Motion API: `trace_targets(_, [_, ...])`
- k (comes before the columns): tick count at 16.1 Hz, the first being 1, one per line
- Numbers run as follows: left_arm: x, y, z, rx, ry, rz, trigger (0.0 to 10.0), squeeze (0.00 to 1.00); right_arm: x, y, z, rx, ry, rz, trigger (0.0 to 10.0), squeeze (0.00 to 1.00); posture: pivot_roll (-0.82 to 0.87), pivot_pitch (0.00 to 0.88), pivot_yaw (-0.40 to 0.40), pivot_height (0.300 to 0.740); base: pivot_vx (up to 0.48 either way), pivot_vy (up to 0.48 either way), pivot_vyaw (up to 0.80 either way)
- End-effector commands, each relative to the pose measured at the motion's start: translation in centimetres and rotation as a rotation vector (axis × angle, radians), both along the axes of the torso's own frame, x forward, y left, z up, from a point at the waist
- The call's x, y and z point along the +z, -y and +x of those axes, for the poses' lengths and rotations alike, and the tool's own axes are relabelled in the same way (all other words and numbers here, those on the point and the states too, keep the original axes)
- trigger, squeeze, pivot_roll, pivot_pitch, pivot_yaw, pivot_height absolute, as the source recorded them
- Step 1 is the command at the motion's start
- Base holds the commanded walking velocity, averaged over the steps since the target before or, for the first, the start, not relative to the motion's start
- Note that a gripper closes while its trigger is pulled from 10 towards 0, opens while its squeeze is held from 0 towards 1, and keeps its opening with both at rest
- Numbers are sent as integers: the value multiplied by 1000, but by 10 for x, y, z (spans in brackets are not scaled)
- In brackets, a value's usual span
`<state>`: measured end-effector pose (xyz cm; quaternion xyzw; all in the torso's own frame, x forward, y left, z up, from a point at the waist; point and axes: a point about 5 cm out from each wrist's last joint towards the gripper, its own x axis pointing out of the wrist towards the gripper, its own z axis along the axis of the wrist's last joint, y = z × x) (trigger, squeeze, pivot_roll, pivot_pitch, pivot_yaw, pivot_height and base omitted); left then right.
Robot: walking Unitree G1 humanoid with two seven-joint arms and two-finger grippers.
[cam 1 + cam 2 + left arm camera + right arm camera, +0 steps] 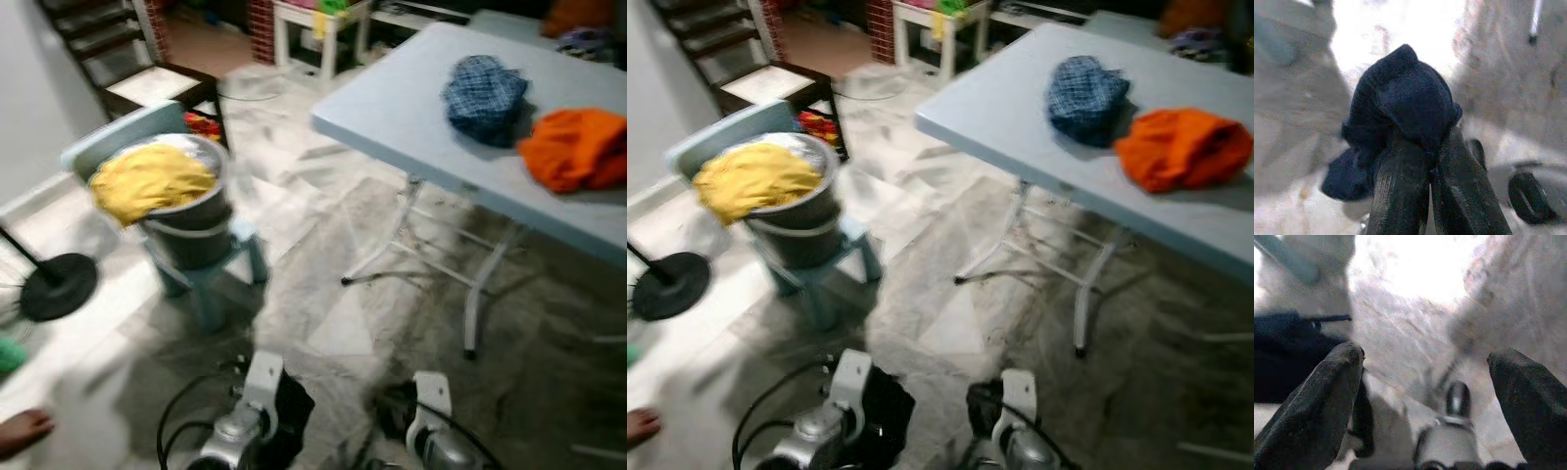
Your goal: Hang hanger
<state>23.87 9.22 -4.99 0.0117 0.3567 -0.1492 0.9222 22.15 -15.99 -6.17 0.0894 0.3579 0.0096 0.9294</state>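
The right gripper (1425,382) is pointing down over pale marbled floor (1415,328), its two black fingers (1317,401) standing wide apart with nothing between them. A dark bundle of cloth (1288,357) is sitting beside one finger. A blurred silver and black fitting (1449,440) is showing below, between the fingers, too soft to identify.

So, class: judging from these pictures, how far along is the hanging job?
Done: the left gripper is shut on a dark blue cloth. In hand: the robot carries it low over the floor, right gripper open. Left: the hanging itself; more clothes wait in the bucket and on the table.
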Motion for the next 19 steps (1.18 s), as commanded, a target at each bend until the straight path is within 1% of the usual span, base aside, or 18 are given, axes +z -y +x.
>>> trace_targets(1, [10,6,11,51,57,-45,10000,0,7,14,8,-90,51,8,10000,0,-63,164,26,740,0,0,0])
trace_targets(3, [13,8,15,104,77,-71,10000,0,11,17,12,-133,71,34,10000,0,-62,164,25,740,0,0,0])
trace_targets(4, [14,11,15,173,63,-109,10000,0,12,18,15,-154,71,48,10000,0,-57,156,17,740,0,0,0])
trace_targets(5, [13,14,14,202,50,-128,10000,0,12,18,15,-154,66,48,10000,0,-55,148,12,740,0,0,0])
trace_targets(7, [11,16,12,191,48,-85,10000,0,10,19,13,-158,45,40,10000,0,-48,133,4,740,0,0,0])
trace_targets(8, [28,-33,40,260,116,-46,10000,0,11,21,15,-152,49,19,10000,0,-51,126,1,740,0,0,0])
trace_targets(9, [44,-55,58,280,185,-41,10000,0,13,22,18,-158,60,13,10000,0,-50,125,-1,740,0,0,0])
trace_targets(10, [56,-55,68,260,250,-22,10000,0,17,24,22,-155,82,7,10000,0,-44,127,0,740,0,0,0])
trace_targets(11, [67,-53,77,264,304,-41,10000,0,20,25,26,-153,107,4,10000,0,-41,130,0,740,0,0,0])
trace_targets(12, [75,-52,82,273,348,-75,10000,0,23,28,27,-152,131,-4,10000,0,-40,135,4,740,0,0,0])
trace_targets(13, [76,-49,80,257,374,-100,10000,0,23,32,26,-169,137,-2,10000,0,-44,141,13,740,0,0,0])
trace_targets(14, [62,-43,68,221,329,-95,10000,0,17,36,18,-170,104,-27,10000,0,-47,143,17,740,0,0,0])
trace_targets(15, [60,-43,66,211,317,-91,10000,0,16,36,16,-169,96,-33,10000,0,-47,143,17,740,0,0,0])
trace_targets(16, [48,-43,56,210,265,-66,10000,0,10,37,8,-164,62,-49,10000,0,-49,143,18,740,0,0,0])
trace_targets(17, [42,-43,51,216,233,-67,10000,0,7,36,5,-157,48,-55,10000,0,-50,144,20,740,0,247,0])
trace_targets(18, [37,-42,46,210,212,-51,10000,0,5,36,0,-152,36,-58,10000,0,-55,144,24,740,0,259,-800])
trace_targets(19, [37,-40,45,208,211,-56,10000,0,4,37,-1,-151,34,-61,10000,0,-55,144,24,740,0,-259,-800])
